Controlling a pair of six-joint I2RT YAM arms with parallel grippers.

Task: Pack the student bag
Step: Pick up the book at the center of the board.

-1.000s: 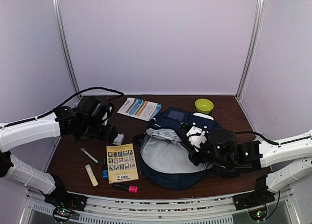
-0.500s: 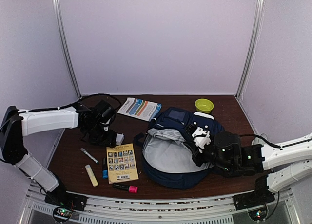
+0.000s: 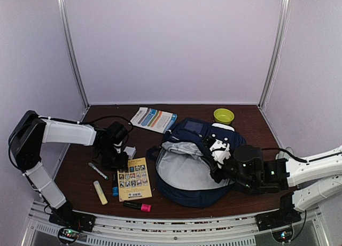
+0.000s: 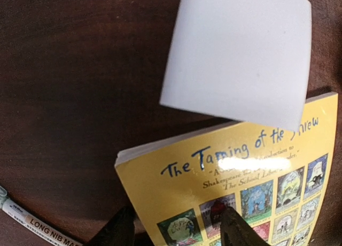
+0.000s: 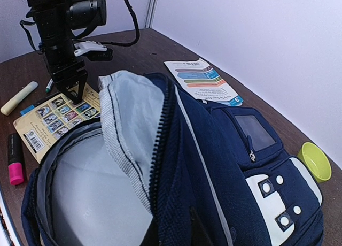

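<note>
The student bag point(image 3: 187, 174) lies open in the middle of the table, its grey lining showing. My right gripper point(image 3: 220, 168) is shut on the bag's zippered opening edge point(image 5: 165, 166) and holds the flap up; its fingertips point(image 5: 173, 236) are mostly hidden by the fabric. My left gripper point(image 3: 118, 159) is open and points down over the top left corner of a yellow book point(image 3: 133, 178). In the left wrist view the left gripper point(image 4: 176, 232) has one finger on the table side and one over the book cover point(image 4: 235, 192).
A white block point(image 4: 238, 53) lies just beyond the book. A white marker point(image 3: 98, 170), a yellow highlighter point(image 3: 100, 192), a blue item point(image 3: 115, 190) and a pink highlighter point(image 3: 138, 206) lie at front left. A pamphlet point(image 3: 153, 118) and a green bowl point(image 3: 224, 116) lie at the back.
My left gripper has moved right and toward the near edge, from left of the white block down to the book's top corner. The right gripper still holds the bag's edge, shifted slightly right.
</note>
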